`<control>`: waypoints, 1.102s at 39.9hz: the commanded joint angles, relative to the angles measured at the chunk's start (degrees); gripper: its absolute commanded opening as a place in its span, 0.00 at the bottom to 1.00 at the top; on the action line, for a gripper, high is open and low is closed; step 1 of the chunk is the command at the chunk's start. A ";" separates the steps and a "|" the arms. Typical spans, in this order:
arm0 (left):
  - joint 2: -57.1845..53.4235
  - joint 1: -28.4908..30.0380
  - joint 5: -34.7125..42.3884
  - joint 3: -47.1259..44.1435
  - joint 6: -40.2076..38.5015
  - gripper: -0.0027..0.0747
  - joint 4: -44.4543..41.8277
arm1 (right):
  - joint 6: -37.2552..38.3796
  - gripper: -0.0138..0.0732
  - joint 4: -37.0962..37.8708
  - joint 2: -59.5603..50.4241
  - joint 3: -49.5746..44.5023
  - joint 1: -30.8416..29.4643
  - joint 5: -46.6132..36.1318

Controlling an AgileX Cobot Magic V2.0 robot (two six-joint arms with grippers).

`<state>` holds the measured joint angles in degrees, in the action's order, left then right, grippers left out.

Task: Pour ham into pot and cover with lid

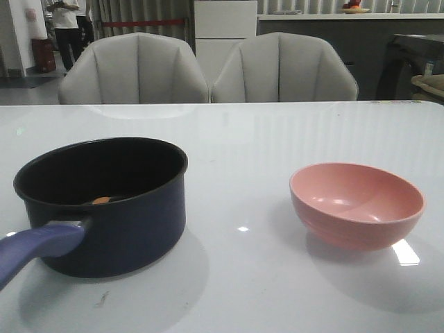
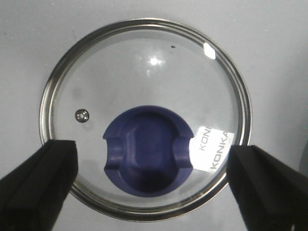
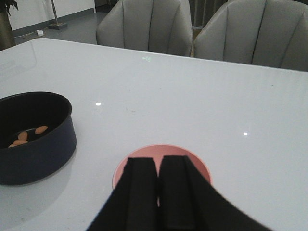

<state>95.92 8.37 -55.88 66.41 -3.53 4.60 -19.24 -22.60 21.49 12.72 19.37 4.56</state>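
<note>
The pot [image 1: 104, 205], a round, straight-walled saucepan of dark navy with a matte black inside and a smooth purple-blue handle joined by a grey metal collar, stood on the glossy white table [image 1: 243, 284], which mirrored the ceiling lights. Inside the pot lay the ham [image 3: 24, 138], a few small rounded orange-pink chunks resting on the bottom; from the front only one piece showed above the rim. To the right of the pot, well apart from it, sat a smooth salmon-pink bowl [image 1: 356, 203] with a shallow curved wall. Behind the pot, beyond the far edge of the table, stood two pale grey padded chairs [image 1: 135, 69] with stitched vertical panels. The lid [image 2: 144, 86], a flat disc of clear glass ringed by a brushed metal rim, with a small steam vent, a cupped purple-blue knob and a white label reading KONKA, lay on the table, seen only by the left wrist camera; its place relative to the pot could not be told. The left gripper [image 2: 151, 180] hung above it with its black fingers spread wide, one to either side of the knob, holding nothing. The right gripper [image 3: 159, 197] was short of the bowl with its black fingers pressed together and nothing between them.
</note>
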 commanded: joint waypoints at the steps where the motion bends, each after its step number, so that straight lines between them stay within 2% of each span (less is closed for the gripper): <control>1: -0.25 0.01 0.29 1.74 1.15 0.90 0.13 | -0.36 0.33 -0.09 0.13 1.58 0.03 -4.04; 11: 3.76 0.01 0.96 1.74 1.36 0.88 -0.45 | -0.36 0.33 -0.09 0.13 1.58 0.03 -4.04; 18: 5.83 0.01 1.21 1.86 1.36 0.79 -0.92 | -0.36 0.33 -0.09 0.13 1.58 0.03 -4.04; 25: 7.36 0.01 0.61 1.86 1.82 0.65 -0.92 | -0.36 0.33 -0.09 0.13 1.58 0.03 -4.04; 35: 7.36 0.01 -0.80 3.89 2.34 0.33 -0.92 | -0.36 0.33 -0.09 0.13 1.58 0.03 -4.04; 42: 7.36 0.01 -4.18 6.33 2.84 0.18 -0.92 | -0.36 0.33 -0.09 0.13 1.58 0.03 -4.04; 44: 7.36 0.01 -5.12 7.12 2.99 0.18 -0.92 | -0.36 0.33 -0.09 0.13 1.58 0.03 -4.04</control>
<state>105.86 8.37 -59.02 70.76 -0.89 3.79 -19.24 -22.60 21.49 12.72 19.37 4.56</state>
